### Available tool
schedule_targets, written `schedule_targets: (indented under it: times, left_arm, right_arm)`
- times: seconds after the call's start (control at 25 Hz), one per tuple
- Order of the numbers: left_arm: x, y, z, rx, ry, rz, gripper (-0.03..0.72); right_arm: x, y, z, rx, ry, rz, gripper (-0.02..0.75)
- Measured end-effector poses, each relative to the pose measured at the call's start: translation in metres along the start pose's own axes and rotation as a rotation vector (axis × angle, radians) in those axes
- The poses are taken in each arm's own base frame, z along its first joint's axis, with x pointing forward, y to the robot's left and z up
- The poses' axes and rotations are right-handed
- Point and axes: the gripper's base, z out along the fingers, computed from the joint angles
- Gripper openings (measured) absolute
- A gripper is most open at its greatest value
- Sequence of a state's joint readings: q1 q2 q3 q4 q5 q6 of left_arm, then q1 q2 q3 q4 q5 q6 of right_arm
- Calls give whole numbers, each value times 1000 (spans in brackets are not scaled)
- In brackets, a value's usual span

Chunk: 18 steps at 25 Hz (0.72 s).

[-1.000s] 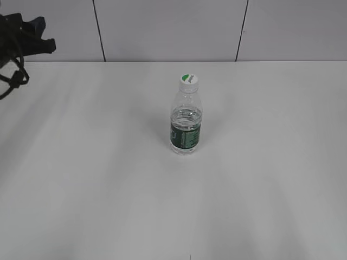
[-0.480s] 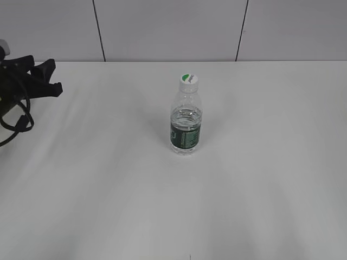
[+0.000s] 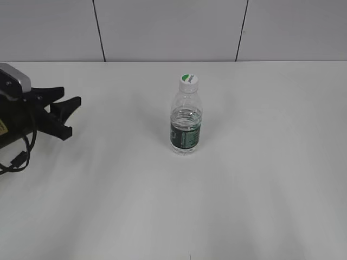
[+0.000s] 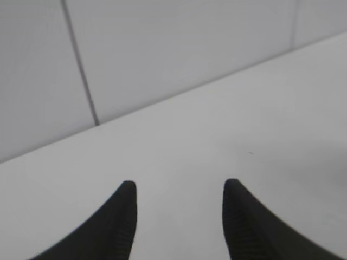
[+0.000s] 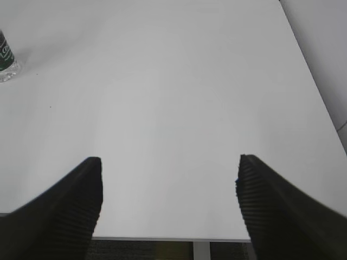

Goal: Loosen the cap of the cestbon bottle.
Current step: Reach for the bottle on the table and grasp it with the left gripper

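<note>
The cestbon bottle [image 3: 186,122], clear with a dark green label band, stands upright in the middle of the white table. Its cap [image 3: 188,80], white with a green half on top, sits on its neck. My left gripper [image 3: 71,115] is at the left edge of the exterior view, well left of the bottle, open with nothing between its fingers [image 4: 122,216]. In the left wrist view the gripper [image 4: 179,187] faces bare table and wall. My right gripper [image 5: 168,162] is open wide and empty over the table's near edge; only the bottle's base [image 5: 6,60] shows at that view's far left.
The white table [image 3: 260,179] stretches around the bottle. A grey panelled wall [image 3: 173,27] runs behind it. In the right wrist view the table's front edge [image 5: 162,237] lies just below the fingertips. A black cable [image 3: 19,157] hangs from the left arm.
The left arm has moved right and down into the exterior view, toward the bottle. The bottle has not moved.
</note>
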<state>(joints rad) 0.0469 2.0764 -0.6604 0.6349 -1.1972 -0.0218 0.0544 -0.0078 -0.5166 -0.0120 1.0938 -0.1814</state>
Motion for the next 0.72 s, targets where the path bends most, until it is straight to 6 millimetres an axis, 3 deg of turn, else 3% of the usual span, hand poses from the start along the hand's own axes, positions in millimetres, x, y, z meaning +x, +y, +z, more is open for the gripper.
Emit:
schedule_targets:
  times: [0.12,0.4,0.72]
  left_arm:
    - [7,-8,-1,165,15,30,330]
    - [1,-26,1,521,-3,160,330]
    - [0,-35,4,586,15,115,330]
  right_arm:
    - [0,0,0,0,0,0,585]
    - [0,0,0,0,0,0,585]
    - [0,0,0,0,0,0,585]
